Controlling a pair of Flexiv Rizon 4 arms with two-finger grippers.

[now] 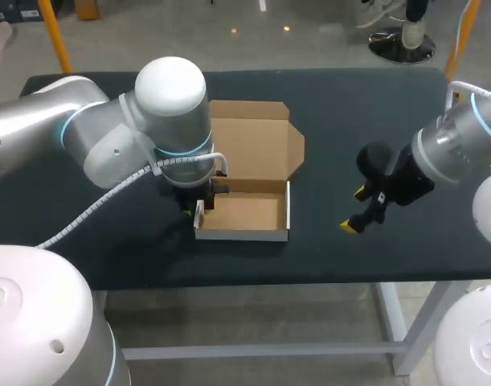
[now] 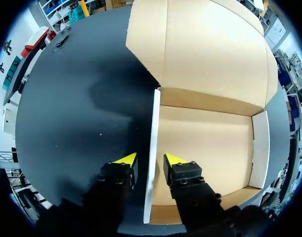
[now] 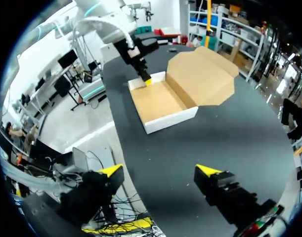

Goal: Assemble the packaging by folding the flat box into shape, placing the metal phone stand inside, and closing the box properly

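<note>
One bench (image 1: 349, 104) carries one box (image 1: 253, 161), just toward 9 o'clock of its middle, with the lid laid back toward 12 o'clock. We judge the box light: thin card, stiff across panels, weak at creases and easily crushed. It is best pinched on a wall's top edge or the lid's free edge. There are two tools. The left tool (image 2: 150, 159) is released and straddles the box's 9 o'clock wall, with slim gaps either side. The right tool (image 1: 355, 209) is spread wide, empty, at the box's 3 o'clock. We see the phone stand toward the bench's 9 o'clock end.
</note>
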